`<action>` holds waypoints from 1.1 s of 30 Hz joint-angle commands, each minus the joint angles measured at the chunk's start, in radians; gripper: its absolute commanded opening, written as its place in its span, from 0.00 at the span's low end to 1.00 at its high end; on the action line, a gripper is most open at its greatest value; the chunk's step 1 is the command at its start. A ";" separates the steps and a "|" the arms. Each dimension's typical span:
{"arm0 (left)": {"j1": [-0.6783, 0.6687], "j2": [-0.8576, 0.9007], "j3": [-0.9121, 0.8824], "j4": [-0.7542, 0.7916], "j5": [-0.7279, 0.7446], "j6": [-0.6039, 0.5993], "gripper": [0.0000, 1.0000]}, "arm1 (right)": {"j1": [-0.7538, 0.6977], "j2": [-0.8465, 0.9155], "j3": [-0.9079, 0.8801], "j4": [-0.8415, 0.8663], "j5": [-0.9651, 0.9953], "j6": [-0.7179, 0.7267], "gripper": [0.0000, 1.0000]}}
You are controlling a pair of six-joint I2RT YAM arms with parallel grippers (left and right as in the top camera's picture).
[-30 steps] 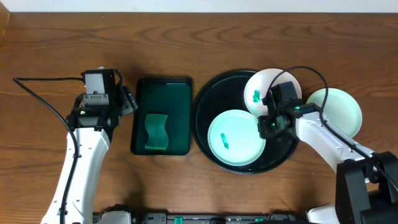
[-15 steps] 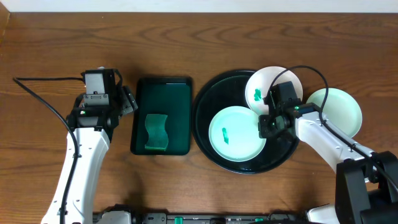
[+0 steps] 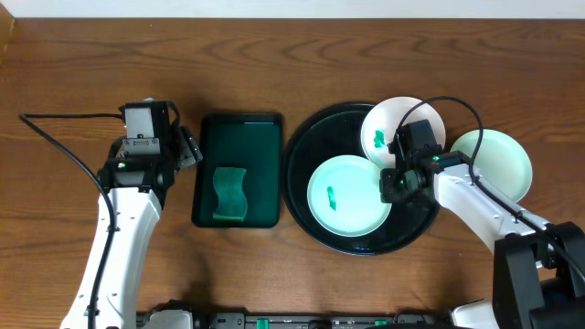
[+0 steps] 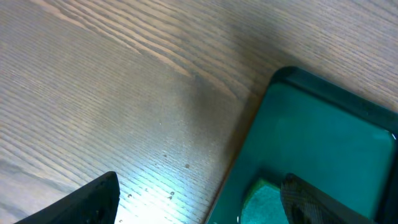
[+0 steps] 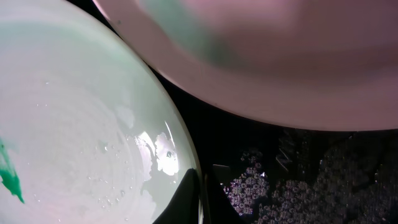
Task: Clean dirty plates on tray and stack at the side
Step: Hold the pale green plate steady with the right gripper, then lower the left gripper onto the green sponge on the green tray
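Observation:
The round black tray (image 3: 302, 196) holds two plates. A pale mint plate (image 3: 347, 196) with a small green smear lies in its middle. A white plate (image 3: 388, 128) with a green smear leans on the tray's far right rim. Another mint plate (image 3: 503, 164) sits on the table right of the tray. My right gripper (image 3: 391, 185) is shut on the right rim of the middle plate (image 5: 74, 124), one finger on each side of the edge (image 5: 202, 199). My left gripper (image 4: 199, 205) hangs open over the left edge of the green tray.
A rectangular dark green tray (image 3: 238, 137) with a green sponge (image 3: 230, 194) in its near half lies left of the black tray. The sponge's corner (image 4: 261, 199) shows between my left fingers. A black cable trails over the table at the far left.
My right gripper has closed on the middle plate's rim, and that plate has shifted slightly to the right. The left arm has not moved.

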 commanded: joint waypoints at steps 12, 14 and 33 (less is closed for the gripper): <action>-0.081 0.031 -0.024 -0.097 0.522 0.032 0.53 | -0.006 0.005 0.002 -0.008 0.080 0.019 0.04; -0.111 0.048 -0.026 -0.103 0.473 0.032 0.53 | -0.006 0.005 0.002 -0.008 0.080 0.019 0.05; -0.158 0.245 -0.029 -0.118 0.391 0.032 0.64 | -0.006 0.005 0.002 -0.008 0.069 0.019 0.06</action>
